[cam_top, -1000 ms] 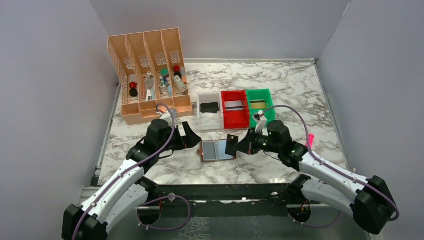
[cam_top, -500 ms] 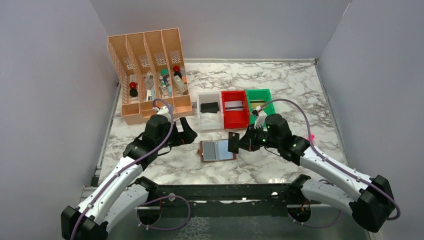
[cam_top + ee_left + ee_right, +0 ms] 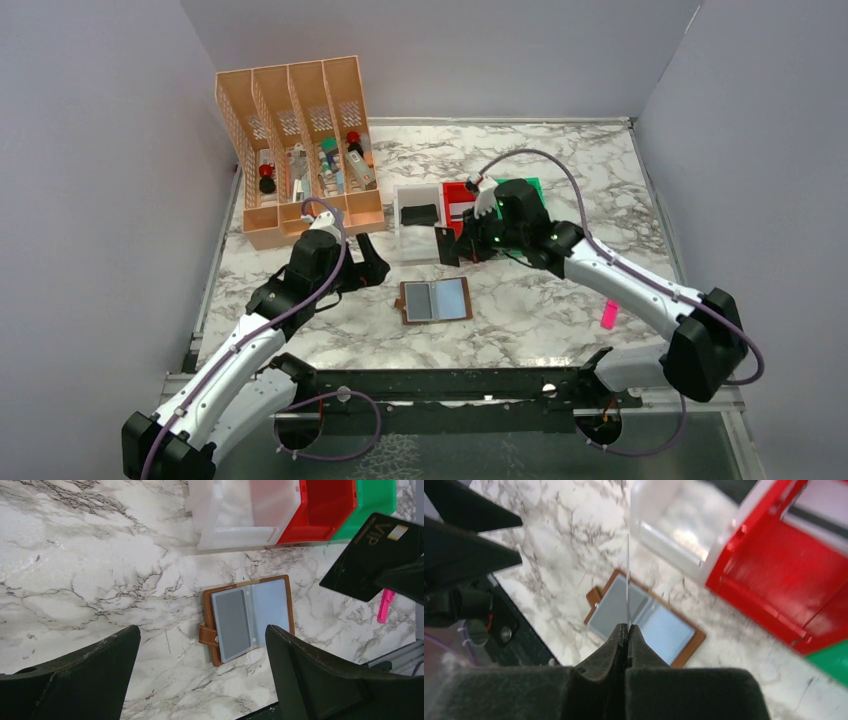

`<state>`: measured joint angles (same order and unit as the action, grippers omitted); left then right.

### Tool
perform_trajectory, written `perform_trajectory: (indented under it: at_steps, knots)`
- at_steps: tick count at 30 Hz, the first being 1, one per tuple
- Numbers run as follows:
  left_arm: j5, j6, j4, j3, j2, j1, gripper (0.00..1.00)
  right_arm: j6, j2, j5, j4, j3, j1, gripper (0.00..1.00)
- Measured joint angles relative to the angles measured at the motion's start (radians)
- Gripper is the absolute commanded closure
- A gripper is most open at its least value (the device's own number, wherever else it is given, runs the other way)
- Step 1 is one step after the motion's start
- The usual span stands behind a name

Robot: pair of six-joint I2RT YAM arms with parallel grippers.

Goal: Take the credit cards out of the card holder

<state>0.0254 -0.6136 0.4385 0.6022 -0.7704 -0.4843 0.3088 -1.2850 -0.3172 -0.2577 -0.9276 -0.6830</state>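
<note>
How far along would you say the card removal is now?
Done: one dark card lies in the white bin. In hand: the right end effector pinches a black card by that bin, clear of the holder. To do: a grey card sits in the holder's clasp-side sleeve; the left end effector is open, empty.

**Top external view:** set high behind the 2 arm bases, facing forward and down over the whole table as far as the far wall.

**Left wrist view:** close above the table's left side, looking steeply down between its own fingers.

**Right wrist view:** the nearest of the 3, looking along its fingertips toward the near left.

All 3 views share the card holder, the credit card, the white bin and the red bin.
</note>
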Motion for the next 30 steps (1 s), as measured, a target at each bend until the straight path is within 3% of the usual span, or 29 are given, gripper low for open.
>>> perform_trajectory:
  at_steps: [8,12,18,30]
  knots:
    - [-0.093,-0.038,0.010,-0.010,0.010,0.000,0.01,-0.241,-0.304,0.209,-0.080,-0.370,-0.053,0.99]
    - [-0.122,-0.061,0.016,-0.031,0.019,0.000,0.01,-0.369,-0.415,0.329,-0.076,-0.477,-0.080,0.99]
    - [-0.148,-0.079,0.018,-0.039,0.043,0.000,0.01,-0.603,-0.529,0.484,0.001,-0.475,-0.122,0.99]
    - [-0.184,-0.093,0.017,-0.058,0.085,0.000,0.01,-0.854,-0.642,0.583,0.177,-0.455,-0.143,0.99]
